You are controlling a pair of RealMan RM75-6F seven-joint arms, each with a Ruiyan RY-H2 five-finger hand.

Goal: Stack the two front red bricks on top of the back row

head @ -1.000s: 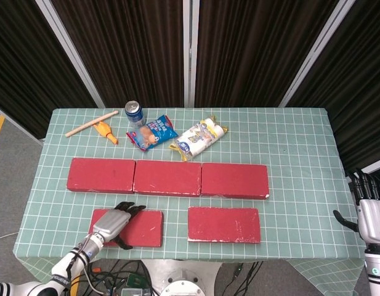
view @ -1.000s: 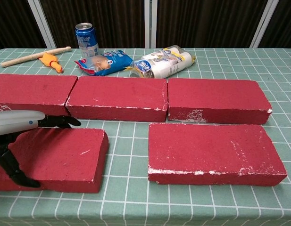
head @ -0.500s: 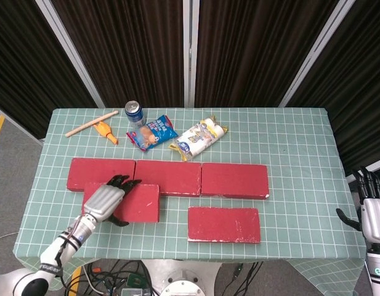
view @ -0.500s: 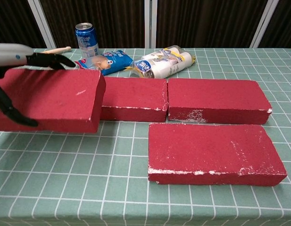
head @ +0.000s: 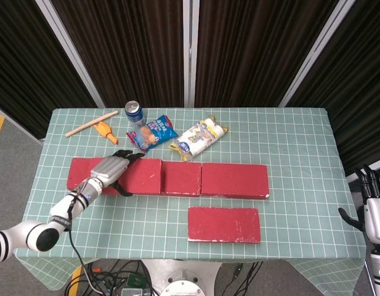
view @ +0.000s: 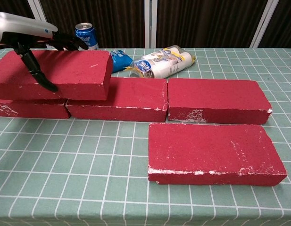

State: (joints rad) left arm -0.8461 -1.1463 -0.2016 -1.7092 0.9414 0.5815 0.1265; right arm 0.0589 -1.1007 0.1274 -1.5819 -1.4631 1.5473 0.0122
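My left hand (head: 111,169) (view: 27,37) grips a red brick (head: 143,176) (view: 65,74) from above, thumb on its near face. That brick sits over the left and middle bricks of the back row (head: 236,180) (view: 216,100); whether it rests on them or hangs just above I cannot tell. The other front brick (head: 224,224) (view: 213,153) lies flat at the front right of the table. At the right edge of the head view my right hand (head: 374,213) is off the table, fingers up and apart, holding nothing.
Behind the back row lie a blue can (head: 134,113) (view: 86,35), a blue snack bag (head: 152,133), a white and yellow packet (head: 199,138) (view: 164,61), an orange toy (head: 105,131) and a wooden stick (head: 90,123). The table edge (head: 177,256) runs close in front.
My left hand lifted the front left brick off the table and carried it back and up onto the back row. The right hand barely moved.
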